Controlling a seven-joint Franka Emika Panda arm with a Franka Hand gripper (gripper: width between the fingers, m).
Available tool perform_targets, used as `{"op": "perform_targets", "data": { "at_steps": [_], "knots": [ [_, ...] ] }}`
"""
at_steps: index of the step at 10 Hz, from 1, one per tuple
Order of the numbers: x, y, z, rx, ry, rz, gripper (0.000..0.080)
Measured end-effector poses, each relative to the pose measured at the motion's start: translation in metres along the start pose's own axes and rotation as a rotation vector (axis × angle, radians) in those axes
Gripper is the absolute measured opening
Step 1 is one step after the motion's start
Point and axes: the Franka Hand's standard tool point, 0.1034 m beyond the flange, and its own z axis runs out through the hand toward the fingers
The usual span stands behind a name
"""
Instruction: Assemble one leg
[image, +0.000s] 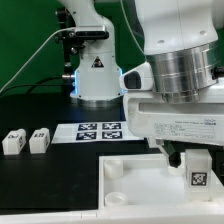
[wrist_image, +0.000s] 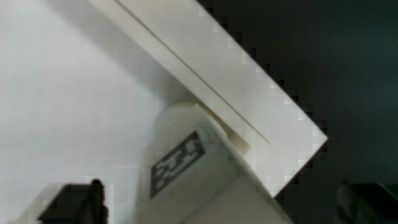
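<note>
Where tool (image: 188, 158) hangs, leg (image: 198, 172) between fingers.

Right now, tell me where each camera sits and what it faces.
Exterior view: off the arm, facing the table and the robot base; shows the arm, gripper, a leg, the white panel.
Wrist view: on the wrist, looking past dark fingers at that leg and panel.
Shared: leg, panel.

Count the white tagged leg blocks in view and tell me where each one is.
3. Two legs lie side by side on the table at the exterior view's left; a third leg sits under the gripper over the panel. Others may be hidden.
</note>
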Motion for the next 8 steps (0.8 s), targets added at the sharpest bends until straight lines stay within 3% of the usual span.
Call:
{"op": "perform_targets", "data": {
  "at_steps": [1, 3, 4, 6, 7, 8],
  "knots": [
    [0.0000, -0.0020, -0.0015, -0.037, 0.005, -0.213, 0.0649],
    [0.0014, -0.0045, -0.0034, -0.059, 0.005, -0.482, 0.0649],
    [0.0015, -0.0046, -0.0032, -0.057, 0.007, -0.468, 0.0649],
    [0.0016, -0.0045, -0.0032, -0.055, 0.007, -0.433, 0.0387],
    [0.0044, -0.0003, -0.0031, -0.061, 0.012, -0.329, 0.0301],
    [0.0049, 0.0007, -0.0031, -0.062, 0.014, -0.275, 0.0301]
  ]
}}
